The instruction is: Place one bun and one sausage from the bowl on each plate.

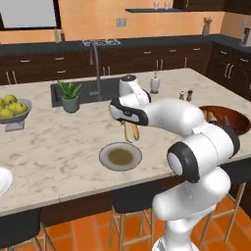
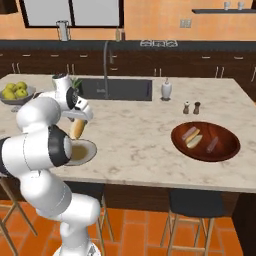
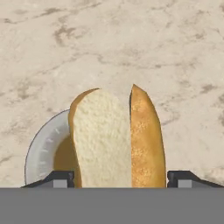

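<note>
1. The claw (image 3: pixel 118 179) holds a bun (image 3: pixel 116 140). A dark finger tip (image 3: pixel 59 178) sits at each side of the bun, so the claw is closed on it.
2. The bun is long and split down the middle. One half shows soft white crumb. The other half shows a smooth golden crust with tiny specks.
3. In the left base view the bun (image 1: pixel 132 131) hangs straight down from the claw (image 1: pixel 130 128), just above the counter (image 1: pixel 54 142).
4. The counter is pale stone with grey and brown swirls. It looks flat and smooth.
5. A plate (image 1: pixel 120 156) lies right under the claw. It is small, round and flat, pale grey with a lighter rim. It has a brownish patch in the middle. No food is on it.
6. In the hand view the plate (image 3: pixel 43 148) peeks out behind the bun, with little lines around its rim.
7. The bowl (image 2: pixel 205 141) sits far off to the claw's right, on the same counter. It is wide, round and shallow, made of dark red-brown wood.
8. In the bowl lie another bun (image 2: pixel 193 140) and two pinkish sausages (image 2: pixel 212 144), one on each side of that bun.
9. Far to the claw's left stands a pale bowl on a foot, the fruit bowl (image 1: pixel 13 116). It holds round yellow-green fruit (image 1: pixel 12 105).
10. Behind the claw are a leafy plant (image 1: pixel 70 95) in a grey pot and a dark sink (image 2: pixel 116 89).
</note>
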